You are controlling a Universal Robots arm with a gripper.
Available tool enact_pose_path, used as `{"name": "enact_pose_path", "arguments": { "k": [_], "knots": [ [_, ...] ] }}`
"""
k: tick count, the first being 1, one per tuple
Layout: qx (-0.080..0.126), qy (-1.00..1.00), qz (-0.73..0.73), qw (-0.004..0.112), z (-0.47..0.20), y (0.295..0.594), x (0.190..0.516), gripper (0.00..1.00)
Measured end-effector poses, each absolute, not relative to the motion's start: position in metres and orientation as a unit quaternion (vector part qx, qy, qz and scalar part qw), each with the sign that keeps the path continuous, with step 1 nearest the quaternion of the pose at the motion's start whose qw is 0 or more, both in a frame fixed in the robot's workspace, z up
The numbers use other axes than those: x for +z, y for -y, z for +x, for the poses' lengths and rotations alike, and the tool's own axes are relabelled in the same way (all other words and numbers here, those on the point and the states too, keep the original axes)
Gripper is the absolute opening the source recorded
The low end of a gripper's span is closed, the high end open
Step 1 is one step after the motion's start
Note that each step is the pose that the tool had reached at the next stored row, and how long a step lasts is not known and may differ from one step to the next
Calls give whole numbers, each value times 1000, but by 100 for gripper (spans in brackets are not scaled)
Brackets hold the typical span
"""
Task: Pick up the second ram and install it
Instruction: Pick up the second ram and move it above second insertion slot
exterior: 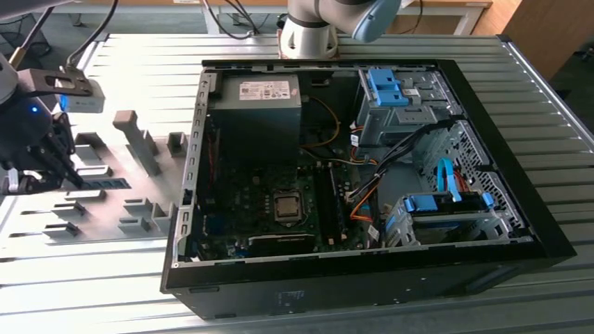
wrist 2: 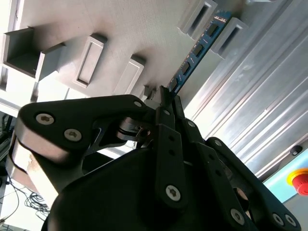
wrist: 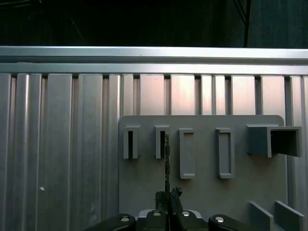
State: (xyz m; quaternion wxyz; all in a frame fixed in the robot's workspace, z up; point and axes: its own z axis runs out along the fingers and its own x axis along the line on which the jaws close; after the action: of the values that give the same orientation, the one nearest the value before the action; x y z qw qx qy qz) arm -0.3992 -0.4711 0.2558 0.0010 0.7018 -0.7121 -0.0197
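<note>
While low over the grey holder point(wrist: 139, 187), end effector point(wrist: 168, 196) clamped on the second ram point(wrist: 166, 154)

Arm base point(exterior: 309, 36): pale silver cylinder, topped by a blue-grey joint cap point(exterior: 371, 19).
Gripper point(wrist 2: 169, 97): matte black, flat linked plates tapering to narrow fingers point(wrist 2: 165, 126).
Fasteners: silver socket-head screws point(wrist 2: 173, 192) at the link pivots.
Wrist housing point(exterior: 28, 136): black, with a small blue light point(exterior: 35, 108).
Wrist camera point(exterior: 72, 94): light grey box.
Cables point(exterior: 91, 35): dark and thin, above the wrist.
</note>
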Motion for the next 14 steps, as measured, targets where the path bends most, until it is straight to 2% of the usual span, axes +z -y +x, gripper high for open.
{"name": "enact_pose_path", "arguments": {
  "k": [14],
  "knots": [
    [-20,712,702,1,-399,471,263,14]
  ]
}}
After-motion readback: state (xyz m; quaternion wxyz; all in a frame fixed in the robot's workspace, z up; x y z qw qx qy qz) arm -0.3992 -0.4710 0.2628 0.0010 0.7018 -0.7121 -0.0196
